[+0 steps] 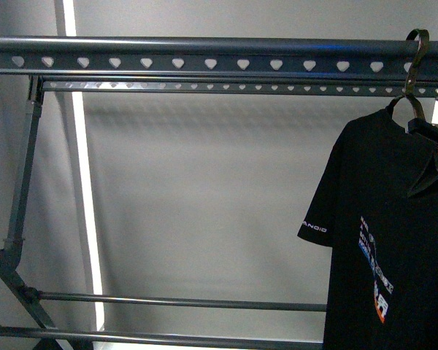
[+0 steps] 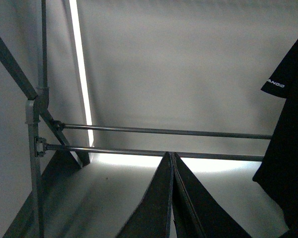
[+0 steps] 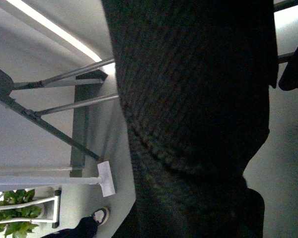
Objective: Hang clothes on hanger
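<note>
Item 1. Clothes rack (image 1: pixel 204 62): dark grey metal, its long top rail punched with a row of heart-shaped holes, a second punched rail just behind it. An upright post and diagonal braces stand at the left; two thin lower crossbars (image 2: pixel 159 131) run across near the bottom. The rail serves as the hanging point, so most of its length lies bare to the left.

Item 2. Coat hanger (image 1: pixel 417 65): a small hook-topped piece, hook curled over the top rail at the far right. It carries the garment's weight from the rail.

Item 3. Black T-shirt (image 1: pixel 387 248): short-sleeved, hanging from the coat hanger at the right end of the rack, below the rail. White lettering on the sleeve hem, printed graphic with blue and orange marks on the chest. It hangs askew, though its weight seems already to rest on the hook rather than on an arm.

Item 4. Left gripper (image 2: pixel 173 198): two dark fingers pressed together with nothing between them, low and to the left of the shirt, well apart from it; idle by appearance.

Item 5. Right gripper: its wrist view is filled by dark knitted fabric (image 3: pixel 188 109), close against the lens; whether the jaws clasp it cannot be told, possibly steadying the shirt.

Item 6. Potted plant (image 3: pixel 12 213) and a person's shoe (image 3: pixel 100 215), beyond the rack.
</note>
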Controlling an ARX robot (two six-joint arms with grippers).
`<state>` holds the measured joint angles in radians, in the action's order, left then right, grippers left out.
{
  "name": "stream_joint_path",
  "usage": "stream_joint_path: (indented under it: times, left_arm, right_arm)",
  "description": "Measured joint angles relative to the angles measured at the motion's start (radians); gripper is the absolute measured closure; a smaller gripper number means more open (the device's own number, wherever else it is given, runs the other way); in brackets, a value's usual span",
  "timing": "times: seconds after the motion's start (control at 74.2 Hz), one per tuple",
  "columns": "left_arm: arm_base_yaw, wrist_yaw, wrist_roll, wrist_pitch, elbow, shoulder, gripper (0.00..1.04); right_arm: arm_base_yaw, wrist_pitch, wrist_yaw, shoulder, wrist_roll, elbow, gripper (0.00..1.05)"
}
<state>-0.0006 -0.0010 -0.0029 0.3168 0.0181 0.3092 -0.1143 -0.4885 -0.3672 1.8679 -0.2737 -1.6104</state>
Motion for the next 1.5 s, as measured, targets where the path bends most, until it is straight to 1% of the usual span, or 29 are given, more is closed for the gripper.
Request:
stream_joint_path:
  times: [0.31, 0.445, 0.512, 0.553, 0.633, 0.687, 0.755, 0.795, 0.836, 0.93, 0.97, 0.997, 1.038, 1.092, 1.119, 1.186, 1.199, 1.213, 1.226, 1.24, 1.253, 1.267, 1.28, 1.294, 1.334, 1.361, 1.375, 1.402, 1.496]
  left_arm:
    - [0.000, 0.000, 0.000, -0.106, 0.000, -0.103, 1.01]
    - [0.000, 0.000, 0.000, -0.140, 0.000, -0.137, 1.01]
    - [0.000, 0.002, 0.000, -0.245, 0.000, -0.214, 1.01]
    - [0.000, 0.001, 0.000, -0.297, 0.000, -0.265, 1.01]
    - [0.000, 0.001, 0.000, -0.312, 0.000, -0.301, 1.01]
    - [0.000, 0.000, 0.000, -0.313, 0.000, -0.303, 1.01]
    - [0.000, 0.001, 0.000, -0.313, 0.000, -0.304, 1.01]
    - [0.000, 0.001, 0.000, -0.313, 0.000, -0.304, 1.01]
    - [0.000, 0.000, 0.000, -0.313, 0.000, -0.305, 1.01]
    - [0.000, 0.000, 0.000, -0.313, 0.000, -0.305, 1.01]
    - [0.000, 0.001, 0.000, -0.313, 0.000, -0.305, 1.01]
    - [0.000, 0.000, 0.000, -0.313, 0.000, -0.305, 1.01]
    - [0.000, 0.001, 0.000, -0.313, 0.000, -0.305, 1.01]
    - [0.000, 0.001, 0.000, -0.313, 0.000, -0.305, 1.01]
    - [0.000, 0.000, 0.000, -0.313, 0.000, -0.305, 1.01]
    - [0.000, 0.000, 0.000, -0.313, 0.000, -0.305, 1.01]
    - [0.000, 0.000, 0.000, -0.313, 0.000, -0.305, 1.01]
    - [0.000, 0.000, 0.000, -0.313, 0.000, -0.305, 1.01]
    - [0.000, 0.001, 0.000, -0.313, 0.000, -0.305, 1.01]
    - [0.000, 0.001, 0.001, -0.313, 0.000, -0.305, 1.01]
    - [0.000, 0.001, 0.001, -0.313, 0.000, -0.305, 1.01]
    - [0.000, 0.000, 0.000, -0.313, 0.000, -0.305, 1.01]
    - [0.000, 0.000, 0.000, -0.313, 0.000, -0.305, 1.01]
    - [0.000, 0.001, 0.000, -0.313, 0.000, -0.305, 1.01]
    - [0.000, 0.000, 0.000, -0.313, 0.000, -0.305, 1.01]
    - [0.000, 0.000, 0.000, -0.313, 0.000, -0.305, 1.01]
    - [0.000, 0.001, 0.000, -0.313, 0.000, -0.305, 1.01]
    - [0.000, 0.000, 0.000, -0.313, 0.000, -0.305, 1.01]
    - [0.000, 0.000, 0.000, -0.313, 0.000, -0.305, 1.01]
  right_arm:
    - [-0.010, 0.014, -0.011, 0.023, 0.004, -0.012, 0.96]
    - [-0.018, 0.045, -0.018, 0.023, 0.016, 0.021, 0.96]
    - [-0.022, 0.071, -0.020, 0.023, 0.022, 0.046, 0.96]
    - [-0.024, 0.093, -0.020, 0.021, 0.026, 0.064, 0.91]
    - [-0.031, 0.148, -0.023, 0.012, 0.026, 0.132, 0.76]
    - [-0.035, 0.214, -0.001, 0.000, 0.028, 0.188, 0.68]
    - [-0.039, 0.365, 0.063, -0.037, 0.070, 0.288, 0.53]
    - [-0.051, 0.500, 0.096, -0.087, 0.092, 0.371, 0.43]
    - [-0.075, 0.626, 0.077, -0.166, 0.095, 0.456, 0.32]
    - [-0.116, 0.818, 0.019, -0.357, 0.117, 0.618, 0.17]
    - [-0.142, 0.925, -0.024, -0.494, 0.154, 0.731, 0.08]
    - [-0.157, 0.974, -0.051, -0.585, 0.166, 0.805, 0.05]
    - [-0.178, 0.975, -0.093, -0.718, 0.196, 0.901, 0.07]
    - [-0.230, 0.948, -0.182, -0.929, 0.200, 1.057, 0.08]
    - [-0.253, 0.905, -0.212, -1.020, 0.210, 1.116, 0.07]
    - [-0.357, 0.689, -0.337, -1.328, 0.215, 1.289, 0.07]
    - [-0.364, 0.660, -0.334, -1.380, 0.215, 1.316, 0.07]
    - [-0.364, 0.640, -0.321, -1.413, 0.216, 1.330, 0.07]
    - [-0.353, 0.595, -0.266, -1.475, 0.225, 1.355, 0.09]
    - [-0.341, 0.573, -0.235, -1.502, 0.229, 1.365, 0.10]
    - [-0.304, 0.526, -0.152, -1.562, 0.237, 1.385, 0.14]
    - [-0.278, 0.504, -0.105, -1.595, 0.242, 1.396, 0.17]
    - [-0.261, 0.492, -0.076, -1.614, 0.245, 1.402, 0.19]
    - [-0.228, 0.480, -0.023, -1.645, 0.249, 1.414, 0.22]
    - [-0.171, 0.472, 0.056, -1.687, 0.256, 1.430, 0.29]
    - [-0.134, 0.472, 0.115, -1.709, 0.262, 1.439, 0.37]
    - [-0.127, 0.472, 0.127, -1.713, 0.263, 1.442, 0.38]
    - [-0.101, 0.472, 0.163, -1.727, 0.267, 1.452, 0.46]
    - [-0.061, 0.472, 0.200, -1.747, 0.270, 1.474, 0.63]
